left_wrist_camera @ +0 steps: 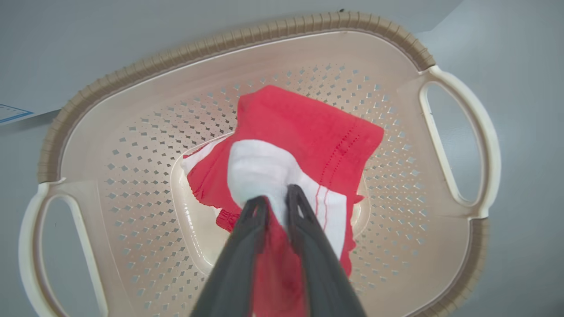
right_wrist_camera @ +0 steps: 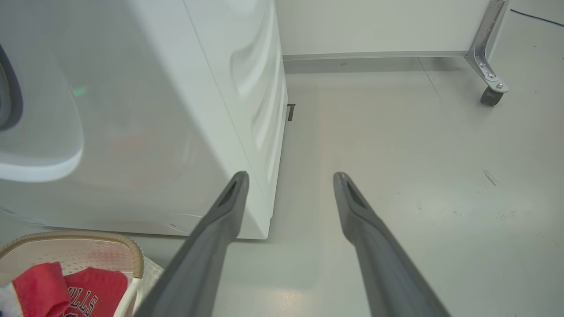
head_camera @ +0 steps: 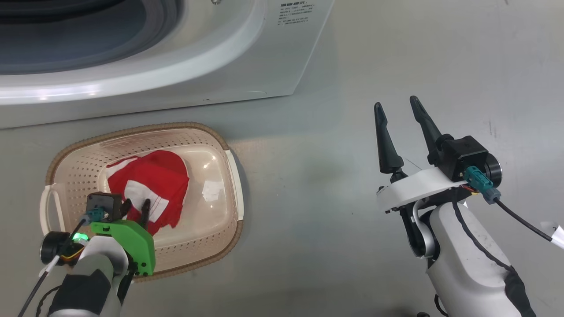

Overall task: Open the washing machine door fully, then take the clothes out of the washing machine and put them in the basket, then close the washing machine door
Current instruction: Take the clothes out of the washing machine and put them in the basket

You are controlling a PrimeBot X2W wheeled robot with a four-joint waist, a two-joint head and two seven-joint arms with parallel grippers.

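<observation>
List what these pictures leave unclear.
- Inside of the washing machine: head view, cut off by the top edge, dark.
- Print on its label: head view, too small.
- Lettering on the clothes: right wrist view, cut by the bottom edge and a fold.
- Whether the left gripper grips the clothes: left wrist view, blurred fingers.

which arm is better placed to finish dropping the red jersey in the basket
Left. The left pincer hangs over the basket with the red jersey between its fingers; the right pincer is open over the floor.

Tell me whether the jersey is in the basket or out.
In: the clothes lie crumpled on the floor of the basket, inside its rim.
</observation>
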